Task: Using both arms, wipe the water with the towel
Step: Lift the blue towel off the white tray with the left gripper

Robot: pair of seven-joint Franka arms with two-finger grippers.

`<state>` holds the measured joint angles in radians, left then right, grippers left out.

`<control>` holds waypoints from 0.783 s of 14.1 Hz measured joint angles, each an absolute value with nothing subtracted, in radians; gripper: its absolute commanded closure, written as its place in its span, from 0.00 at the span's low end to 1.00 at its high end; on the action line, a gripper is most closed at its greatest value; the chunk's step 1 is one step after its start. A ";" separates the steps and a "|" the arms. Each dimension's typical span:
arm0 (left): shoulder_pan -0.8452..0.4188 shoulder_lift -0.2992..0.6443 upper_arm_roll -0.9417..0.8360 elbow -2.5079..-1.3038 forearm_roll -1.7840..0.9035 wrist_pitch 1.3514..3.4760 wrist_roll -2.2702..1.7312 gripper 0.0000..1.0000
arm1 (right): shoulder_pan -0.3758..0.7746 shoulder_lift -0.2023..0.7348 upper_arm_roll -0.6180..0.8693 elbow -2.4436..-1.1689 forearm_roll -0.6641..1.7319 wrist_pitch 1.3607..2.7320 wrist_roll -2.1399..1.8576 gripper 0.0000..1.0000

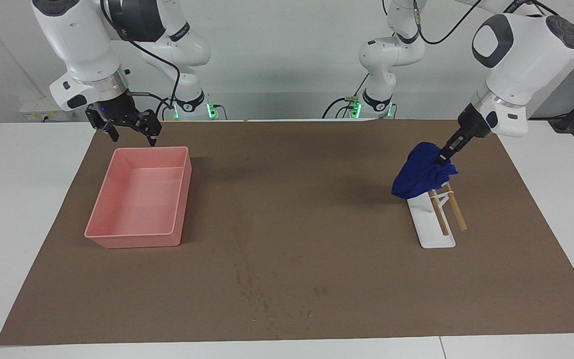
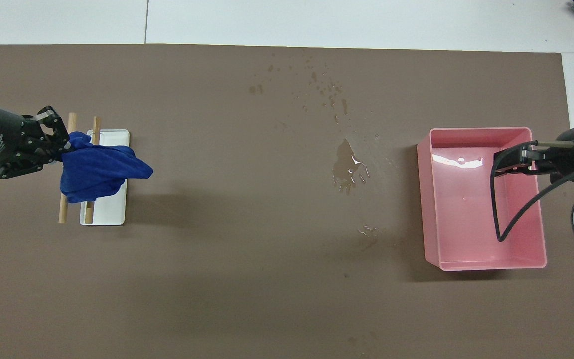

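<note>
Here, in the facing view, the left gripper (image 1: 447, 154) is clamped on the towel (image 1: 420, 170), which hangs clear of the table (image 1: 317, 209) over the white rack (image 1: 431, 224) and its two wooden rods (image 1: 449, 212) at the left arm's end; the water (image 1: 267, 294) shows as scattered dark specks around the middle of the brown mat, mostly well away from the robots. The right gripper (image 1: 130, 130) waits with its fingers spread over the robot-side rim of the pink tray (image 1: 140, 199). In the overhead view, the towel (image 2: 100, 167) droops from the left gripper (image 2: 63, 144) above the white rack (image 2: 107, 214), while the water (image 2: 349, 167) lies as a puddle with more specks farther from the robots, between rack and pink tray (image 2: 481, 199). Judging by this, the pick-up looks done; no wiping has begun, so carrying the towel to the spill, wiping, and any work for the right arm are left
</note>
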<state>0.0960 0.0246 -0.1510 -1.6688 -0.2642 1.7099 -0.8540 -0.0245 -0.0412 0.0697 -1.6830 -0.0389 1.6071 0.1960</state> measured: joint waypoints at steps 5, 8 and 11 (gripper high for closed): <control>0.094 0.024 -0.172 -1.668 -0.475 1.746 -1.382 1.00 | -0.024 -0.041 0.070 -1.683 -0.039 1.607 0.196 0.00; 0.094 0.024 -0.171 -1.678 -0.596 1.824 -1.615 1.00 | -0.024 -0.041 0.070 -1.683 -0.039 1.607 0.196 0.00; 0.095 0.024 -0.171 -1.713 -0.707 1.933 -1.786 1.00 | -0.024 -0.041 0.070 -1.683 -0.039 1.607 0.196 0.00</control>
<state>0.0945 0.0238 -0.1713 -1.7125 -0.7067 1.9326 -1.7856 -0.0245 -0.0412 0.0697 -1.6830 -0.0389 1.6071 0.1960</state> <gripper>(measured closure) 0.863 0.000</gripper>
